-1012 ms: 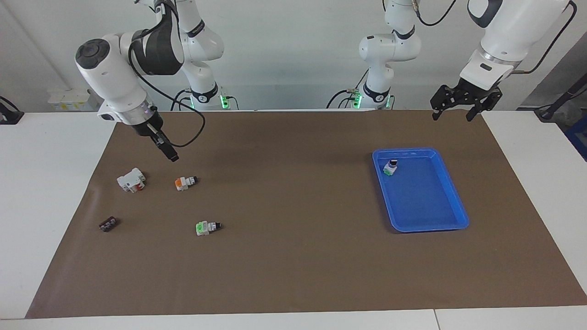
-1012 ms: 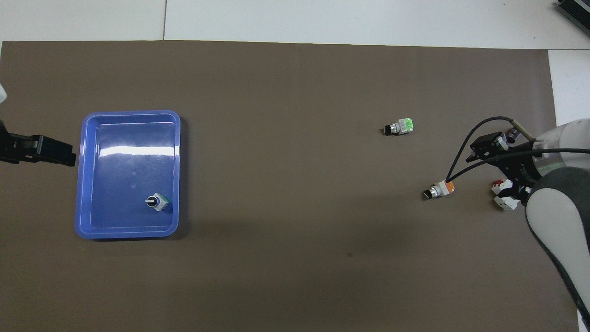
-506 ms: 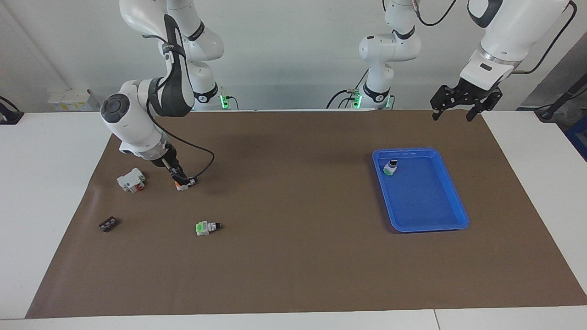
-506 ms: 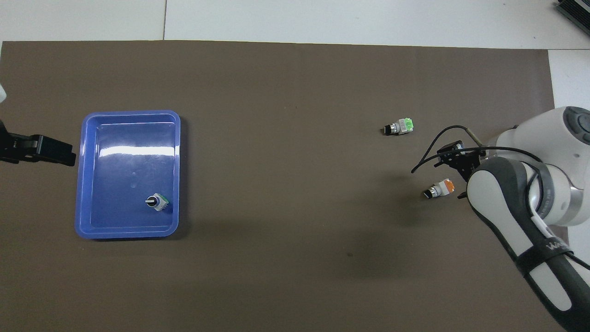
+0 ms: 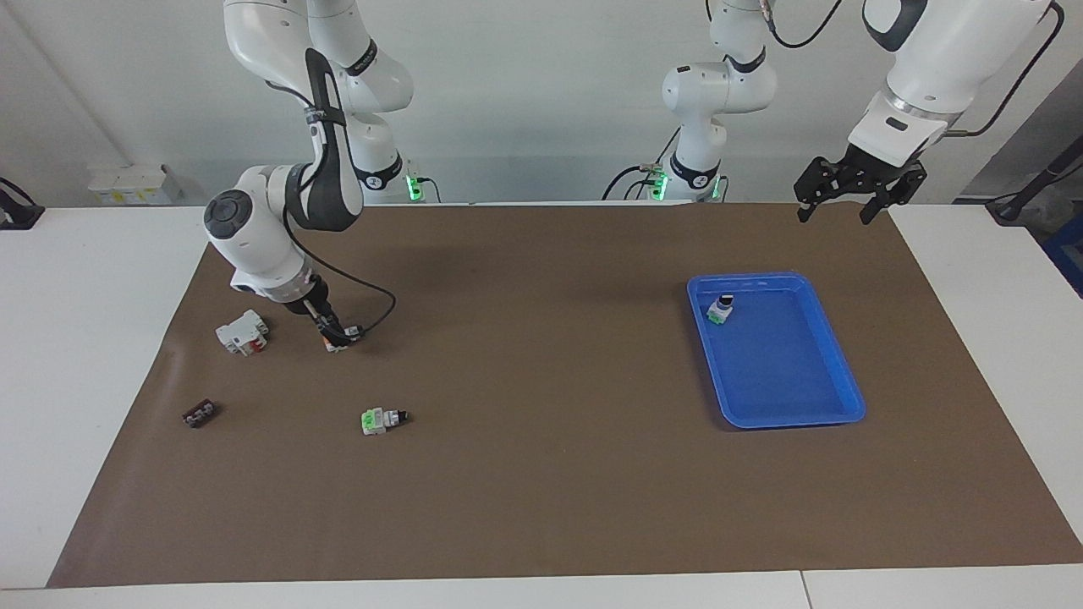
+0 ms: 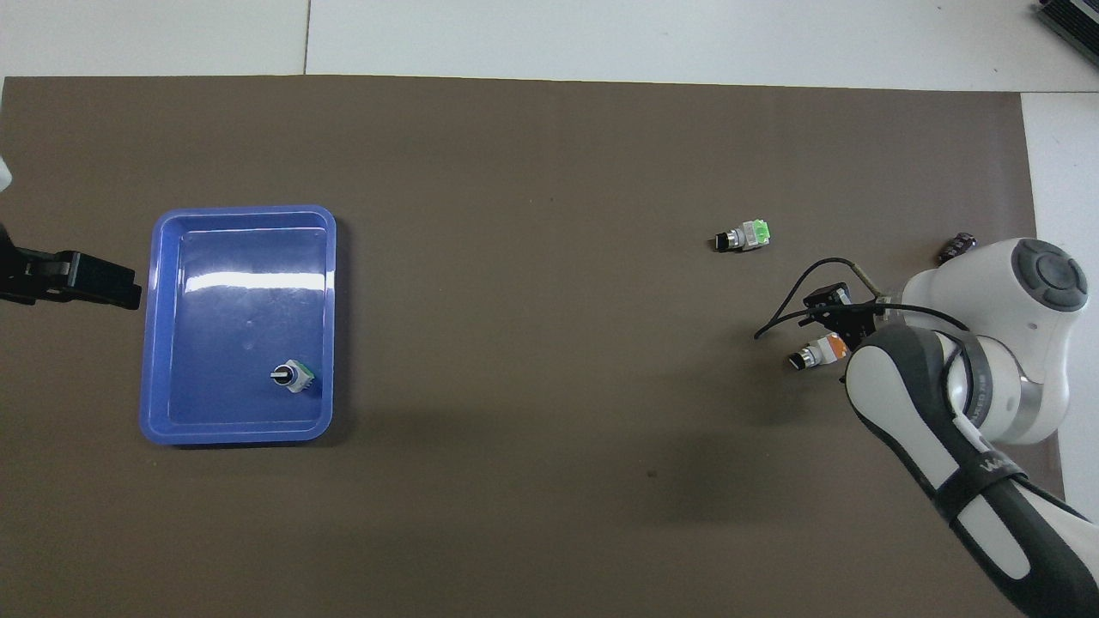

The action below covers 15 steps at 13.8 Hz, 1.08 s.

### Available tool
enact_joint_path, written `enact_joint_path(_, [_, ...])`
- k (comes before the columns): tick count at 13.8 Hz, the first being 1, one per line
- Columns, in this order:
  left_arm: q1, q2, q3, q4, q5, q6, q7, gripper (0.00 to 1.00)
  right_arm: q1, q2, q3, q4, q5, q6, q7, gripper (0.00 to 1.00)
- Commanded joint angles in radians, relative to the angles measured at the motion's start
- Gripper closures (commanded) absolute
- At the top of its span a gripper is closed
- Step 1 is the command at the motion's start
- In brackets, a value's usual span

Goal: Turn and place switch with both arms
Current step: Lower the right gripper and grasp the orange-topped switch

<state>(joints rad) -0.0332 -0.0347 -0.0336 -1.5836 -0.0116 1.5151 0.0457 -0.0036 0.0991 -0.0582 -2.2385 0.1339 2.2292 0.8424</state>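
Note:
The switch [image 5: 347, 337], with an orange block, white body and black knob, lies on the brown mat toward the right arm's end of the table; it also shows in the overhead view [image 6: 814, 354]. My right gripper [image 5: 332, 337] is down at the switch's orange end and covers part of it; it also shows in the overhead view [image 6: 840, 331]. My left gripper [image 5: 850, 201] is open and empty. It hangs in the air over the mat's edge by the left arm's base, above the blue tray's end of the table, and waits there [image 6: 86, 283].
A blue tray [image 5: 787, 420] holds a green-and-white switch [image 5: 720, 309]. A second green-and-white switch [image 5: 381, 419] lies on the mat, farther from the robots than the orange one. A white block with a red part [image 5: 243, 331] and a small dark piece [image 5: 199, 414] lie nearby.
My right arm has come down from above the mat, and its gripper now sits at the orange switch. The switch has not visibly moved. The left arm has not moved.

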Motion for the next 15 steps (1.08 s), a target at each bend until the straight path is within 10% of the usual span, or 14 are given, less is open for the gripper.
enact_joint_path(1, [0.001,-0.016,0.000,-0.024,0.005,0.017,0.003,0.00,-0.004,-0.009,0.012,-0.024,0.018,0.039,0.006,0.00])
enact_joint_path(9, [-0.004,-0.022,0.000,-0.036,0.005,0.016,0.003,0.00,-0.007,0.036,0.012,-0.053,0.045,0.087,-0.023,0.03])
enact_joint_path(10, [-0.004,-0.024,0.000,-0.036,0.005,0.016,0.003,0.00,-0.006,0.040,0.012,-0.053,0.059,0.102,-0.034,0.18])
enact_joint_path(12, [-0.004,-0.022,0.000,-0.036,0.005,0.016,0.003,0.00,-0.007,0.042,0.012,-0.052,0.088,0.093,-0.037,1.00])
enact_joint_path(15, [-0.004,-0.024,0.000,-0.038,0.005,0.016,0.003,0.00,-0.003,0.050,0.012,-0.038,0.090,0.058,-0.116,1.00])
